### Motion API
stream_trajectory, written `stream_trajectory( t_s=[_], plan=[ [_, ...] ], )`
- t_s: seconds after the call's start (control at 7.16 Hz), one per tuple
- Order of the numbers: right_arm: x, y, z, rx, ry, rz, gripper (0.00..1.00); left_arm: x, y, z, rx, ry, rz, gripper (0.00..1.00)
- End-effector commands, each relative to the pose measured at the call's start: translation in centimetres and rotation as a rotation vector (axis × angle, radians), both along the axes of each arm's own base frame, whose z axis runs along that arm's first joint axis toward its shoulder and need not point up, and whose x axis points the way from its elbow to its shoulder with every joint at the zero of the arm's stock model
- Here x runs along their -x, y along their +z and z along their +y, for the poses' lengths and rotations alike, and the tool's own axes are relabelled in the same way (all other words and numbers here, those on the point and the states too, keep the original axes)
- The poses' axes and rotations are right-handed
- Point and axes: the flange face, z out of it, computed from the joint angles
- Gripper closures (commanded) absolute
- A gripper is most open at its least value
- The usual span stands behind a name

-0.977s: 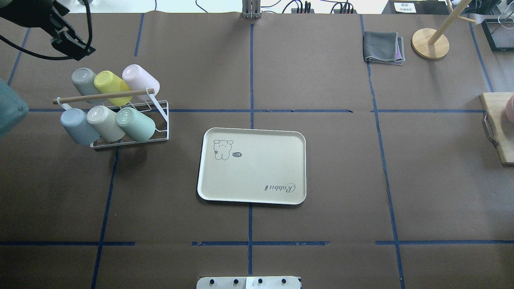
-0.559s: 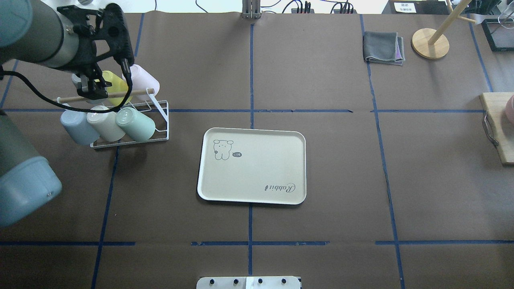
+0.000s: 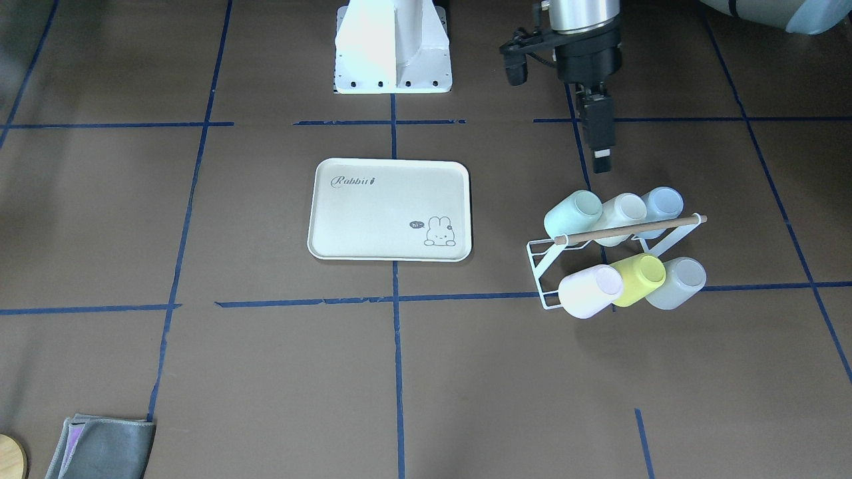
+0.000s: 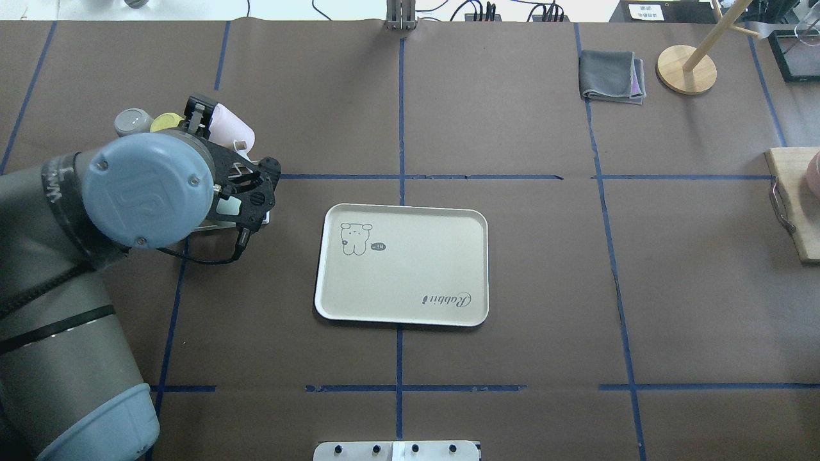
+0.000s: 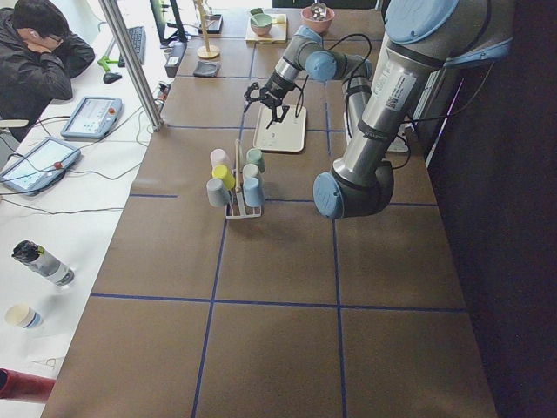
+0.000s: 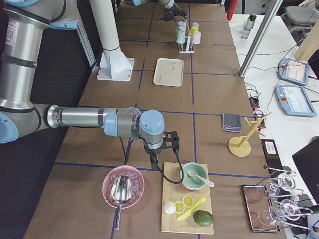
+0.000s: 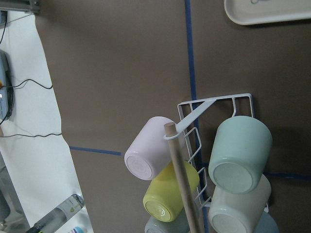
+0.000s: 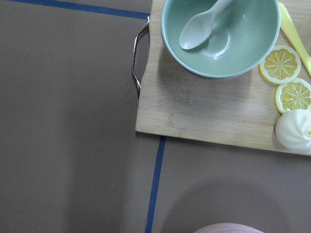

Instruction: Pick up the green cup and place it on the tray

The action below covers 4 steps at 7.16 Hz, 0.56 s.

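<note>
In the front-facing view, the brown, blue-taped table (image 3: pixel 266 372) carries the tray (image 3: pixel 373 213) at 9 o'clock of the rack (image 3: pixel 626 228); the left tool (image 3: pixel 601 159) is released; whether the right tool (image 6: pixel 174 142) is clenched or released cannot be determined.

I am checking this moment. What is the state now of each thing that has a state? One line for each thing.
green cup: on its side in the rack, not gripped.
tray: lies flat, empty.
rack: upright, six cups on it.
left tool: near the rack, touches nothing; open.
right tool: near the wooden board; open or shut unclear.
</note>
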Motion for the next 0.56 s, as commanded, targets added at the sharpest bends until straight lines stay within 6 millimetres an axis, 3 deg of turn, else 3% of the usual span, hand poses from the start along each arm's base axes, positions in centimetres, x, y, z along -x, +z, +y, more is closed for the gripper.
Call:
stream_trajectory(
  t_s=[0.0,0.42],
  plan=[
    [0.0,0.2,0.0,0.005,0.0,-0.001,0.0,-1.9,2.5,0.5,-0.061,0.086,-0.196,0.0],
    [0.1,0.8,0.4,0.018,0.0,-0.006,0.0,-6.2,5.6,1.9,-0.099,0.139,-0.35,0.0]
  ],
)
